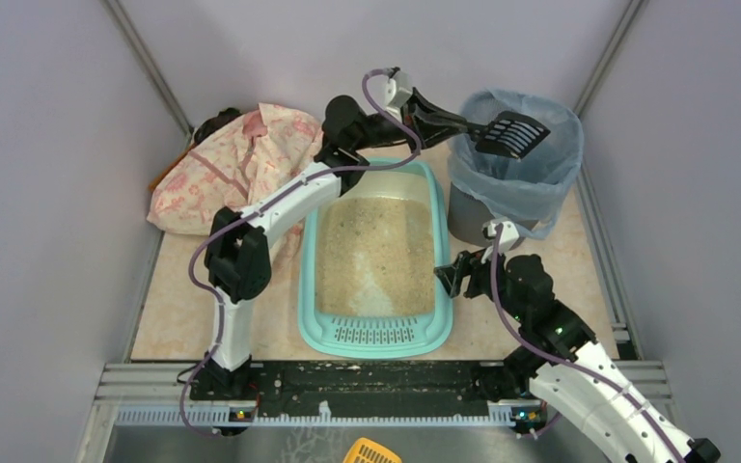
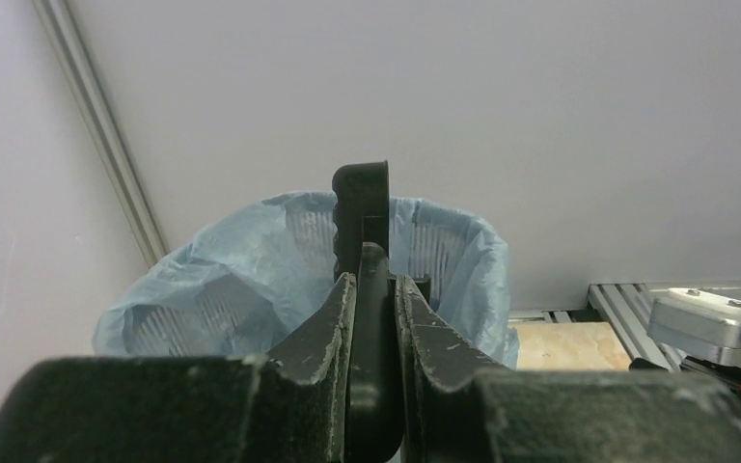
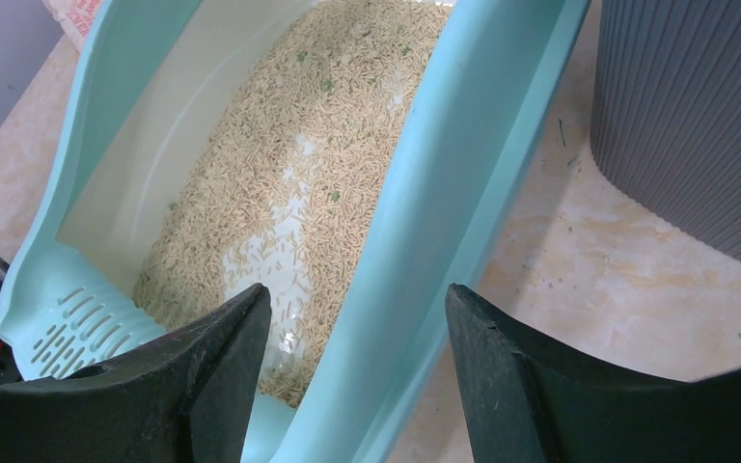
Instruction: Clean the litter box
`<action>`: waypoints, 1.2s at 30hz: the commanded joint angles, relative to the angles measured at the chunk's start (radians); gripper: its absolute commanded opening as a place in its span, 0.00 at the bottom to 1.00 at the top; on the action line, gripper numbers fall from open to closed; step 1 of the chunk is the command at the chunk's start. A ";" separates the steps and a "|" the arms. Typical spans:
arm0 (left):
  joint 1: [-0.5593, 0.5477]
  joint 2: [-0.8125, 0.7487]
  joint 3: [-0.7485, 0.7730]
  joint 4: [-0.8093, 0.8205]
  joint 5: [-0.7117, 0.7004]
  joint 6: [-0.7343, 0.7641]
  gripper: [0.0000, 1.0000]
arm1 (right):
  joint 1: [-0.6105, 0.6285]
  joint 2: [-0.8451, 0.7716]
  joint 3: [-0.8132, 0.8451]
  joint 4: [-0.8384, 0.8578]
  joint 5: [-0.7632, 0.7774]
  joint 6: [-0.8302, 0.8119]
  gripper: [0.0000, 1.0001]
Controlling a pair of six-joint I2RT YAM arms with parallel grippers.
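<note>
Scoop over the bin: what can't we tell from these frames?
- scoop load: too small in top view, edge-on in left wrist view.
- bin contents: scoop covers part in top view; left gripper blocks left wrist view.
- yellow object: cut off by top view's bottom edge.
- right gripper: straddles litter box wall; contact unclear.

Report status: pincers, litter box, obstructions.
Left pincer shut on scoop, over bin. Right pincer open at litter box rim. Nothing seen in the way.

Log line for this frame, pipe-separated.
left gripper shut on scoop | scoop head over bin | right gripper open beside litter box rim
</note>
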 commanded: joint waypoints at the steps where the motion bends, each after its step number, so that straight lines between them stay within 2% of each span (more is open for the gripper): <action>1: -0.008 -0.052 0.000 0.023 0.029 0.058 0.00 | -0.002 0.006 0.006 0.047 0.009 0.010 0.67; 11: 0.008 -0.106 -0.009 0.136 -0.086 -0.117 0.00 | -0.002 -0.007 0.014 0.034 0.009 0.011 0.67; 18: 0.073 -0.247 -0.103 0.136 -0.195 -0.290 0.00 | -0.002 -0.006 0.009 0.040 0.006 0.012 0.67; 20: 0.094 -0.299 -0.115 0.030 -0.210 -0.312 0.00 | -0.002 -0.004 0.008 0.042 0.005 0.011 0.67; 23: 0.096 -0.405 -0.170 -0.181 -0.263 -0.229 0.00 | -0.002 0.006 0.008 0.048 0.001 0.008 0.67; 31: 0.095 -0.837 -0.608 -0.515 -0.613 -0.050 0.00 | -0.002 0.022 0.005 0.058 -0.005 0.006 0.67; 36: 0.081 -0.969 -0.731 -0.732 -0.753 -0.006 0.00 | -0.002 0.042 0.013 0.066 -0.012 -0.002 0.67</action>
